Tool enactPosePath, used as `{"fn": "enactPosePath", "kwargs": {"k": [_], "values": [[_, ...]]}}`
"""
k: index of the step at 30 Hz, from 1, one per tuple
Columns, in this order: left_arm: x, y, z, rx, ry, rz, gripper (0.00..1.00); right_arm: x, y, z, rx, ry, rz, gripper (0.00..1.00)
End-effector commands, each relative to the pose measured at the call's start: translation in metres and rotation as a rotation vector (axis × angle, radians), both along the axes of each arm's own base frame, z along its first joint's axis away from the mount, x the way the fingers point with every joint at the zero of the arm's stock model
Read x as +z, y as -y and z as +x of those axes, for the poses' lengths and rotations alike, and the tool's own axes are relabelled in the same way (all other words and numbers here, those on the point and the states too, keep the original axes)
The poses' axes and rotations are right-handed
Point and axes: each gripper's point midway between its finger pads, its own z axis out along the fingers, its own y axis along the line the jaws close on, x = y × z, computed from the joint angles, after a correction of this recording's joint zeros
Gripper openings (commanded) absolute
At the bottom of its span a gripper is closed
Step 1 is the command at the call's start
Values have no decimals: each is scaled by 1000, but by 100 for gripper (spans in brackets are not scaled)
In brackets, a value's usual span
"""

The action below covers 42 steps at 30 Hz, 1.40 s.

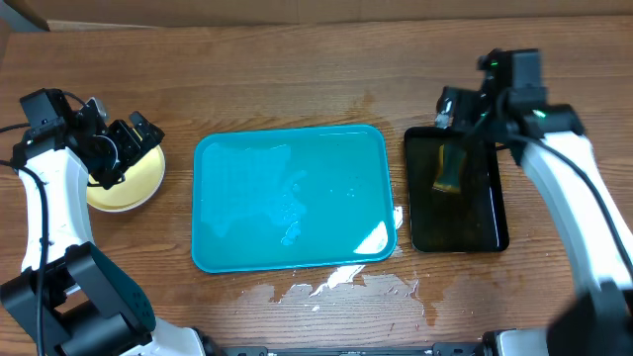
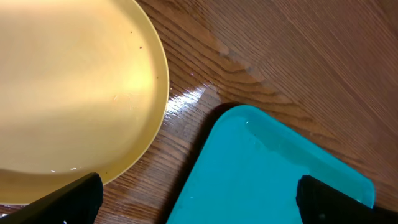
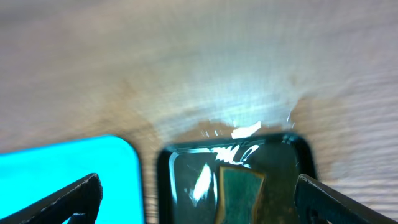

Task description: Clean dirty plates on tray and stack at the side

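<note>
- Pale yellow plate [image 1: 127, 188] was seen at the turquoise tray's [image 1: 326, 213] nine o'clock, with the left gripper [image 1: 136, 136] spread wide above it.
- Right gripper [image 1: 460, 107] was held wide at the black tray's [image 1: 477, 222] twelve o'clock.

You see white shells on both arms, the left arm [image 1: 49, 188] and the right arm [image 1: 579, 178], with black joints and bases. A thin black cable [image 1: 41, 247] trails along the left. Green lights [image 1: 486, 62] glow near the black right end effector [image 1: 463, 107], whose fingers [image 3: 68, 199] are dark too.

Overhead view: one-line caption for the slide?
Left gripper over the yellow plate beside the wet blue tray; right gripper near the sponge in the black tray.
</note>
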Motion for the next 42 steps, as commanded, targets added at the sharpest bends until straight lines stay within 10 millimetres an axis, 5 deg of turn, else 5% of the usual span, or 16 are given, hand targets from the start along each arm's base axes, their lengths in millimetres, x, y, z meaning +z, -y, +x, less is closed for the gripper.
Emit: {"fn": "enactPosePath", "kwargs": {"k": [1,9,16,22,26,30,36,42], "values": [[7,0,-1,-15,18,25,100,55,4,-14,-9,141,6,100],[7,0,-1,-15,18,25,100,146,7,-62,-9,389,24,100],[7,0,-1,-15,18,25,100,215,17,-128,-37,612,22,100],[7,0,-1,-15,18,25,100,237,30,-191,-66,746,-31,100],[7,0,-1,-15,18,25,100,230,35,-217,-85,852,-34,100],[7,0,-1,-15,18,25,100,198,37,-231,-93,920,-29,100],[7,0,-1,-15,18,25,100,137,30,-222,-49,1028,-9,100],[7,0,-1,-15,18,25,100,103,37,-205,-106,1158,109,100]]}}
